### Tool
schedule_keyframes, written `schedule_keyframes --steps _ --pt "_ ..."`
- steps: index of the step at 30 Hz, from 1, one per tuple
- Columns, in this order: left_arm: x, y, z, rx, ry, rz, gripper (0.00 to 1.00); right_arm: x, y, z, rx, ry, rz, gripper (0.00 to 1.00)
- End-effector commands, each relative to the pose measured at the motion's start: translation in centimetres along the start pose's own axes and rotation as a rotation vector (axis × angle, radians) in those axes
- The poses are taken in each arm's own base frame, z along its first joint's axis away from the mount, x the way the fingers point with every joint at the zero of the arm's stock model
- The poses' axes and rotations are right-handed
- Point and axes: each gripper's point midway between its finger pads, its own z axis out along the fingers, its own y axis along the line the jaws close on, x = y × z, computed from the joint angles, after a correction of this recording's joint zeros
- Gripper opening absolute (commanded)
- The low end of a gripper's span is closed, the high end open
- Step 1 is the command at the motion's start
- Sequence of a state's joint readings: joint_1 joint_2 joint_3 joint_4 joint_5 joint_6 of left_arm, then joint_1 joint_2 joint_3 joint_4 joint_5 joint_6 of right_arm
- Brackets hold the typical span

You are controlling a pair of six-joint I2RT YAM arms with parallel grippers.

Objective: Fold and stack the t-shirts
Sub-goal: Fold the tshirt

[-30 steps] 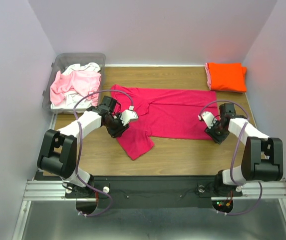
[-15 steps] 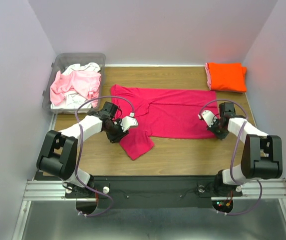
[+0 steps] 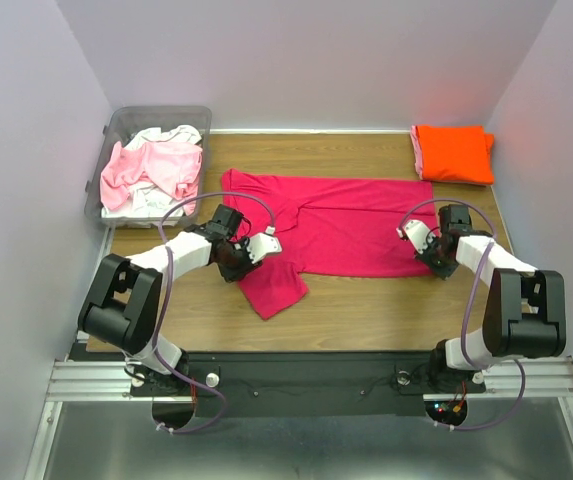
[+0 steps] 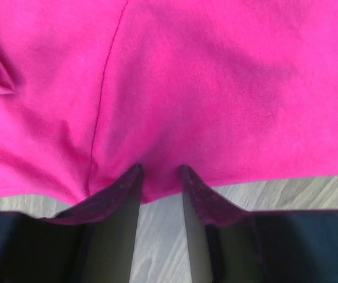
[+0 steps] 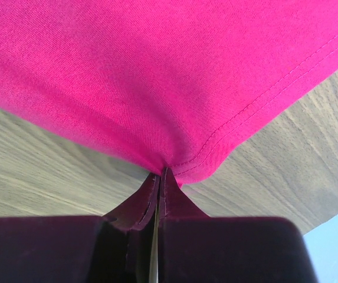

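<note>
The magenta shirt [image 3: 356, 225] is lying spread flat on the table [image 3: 366, 310], one sleeve sticking out toward the near edge. At its near right hem corner the right gripper [image 5: 160, 172] is pinching fabric, jaws pressed together. By the sleeve the left gripper [image 4: 160, 171] is sitting with jaws spread, tips touching cloth, wood showing between them. An orange shirt [image 3: 453, 153] is lying folded far right. A pink shirt [image 3: 136, 170] and white shirt [image 3: 166, 135] are sitting crumpled in the bin [image 3: 161, 112], far left.
</note>
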State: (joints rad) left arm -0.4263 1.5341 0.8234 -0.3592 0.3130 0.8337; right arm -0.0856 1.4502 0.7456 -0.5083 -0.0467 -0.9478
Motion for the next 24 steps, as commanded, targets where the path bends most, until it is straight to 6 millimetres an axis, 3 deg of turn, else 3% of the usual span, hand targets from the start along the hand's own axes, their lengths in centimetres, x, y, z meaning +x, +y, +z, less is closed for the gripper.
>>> schedule_keyframes --steps 1,6,13,20,24 --pt "3.3 -1.6 1.1 0.041 0.107 0.013 0.35 0.6 0.1 0.6 -0.003 0.014 -0.012 0.01" --pt "2.4 -2.6 -0.6 0.079 0.082 0.009 0.00 0.8 -0.2 -0.3 0.026 0.015 -0.018 0.00" --pt "-0.6 -3.0 -4.6 0.082 -0.008 0.012 0.00 1.5 0.4 -2.8 0.049 0.016 -0.049 0.01" --pt "-0.7 -4.5 -7.1 0.108 -0.023 0.007 0.00 2.4 1.4 -5.3 0.067 0.011 -0.077 0.00" --pt "-1.6 -3.3 -8.5 0.067 -0.050 0.002 0.00 2.2 0.5 -6.1 0.080 0.010 -0.082 0.01"
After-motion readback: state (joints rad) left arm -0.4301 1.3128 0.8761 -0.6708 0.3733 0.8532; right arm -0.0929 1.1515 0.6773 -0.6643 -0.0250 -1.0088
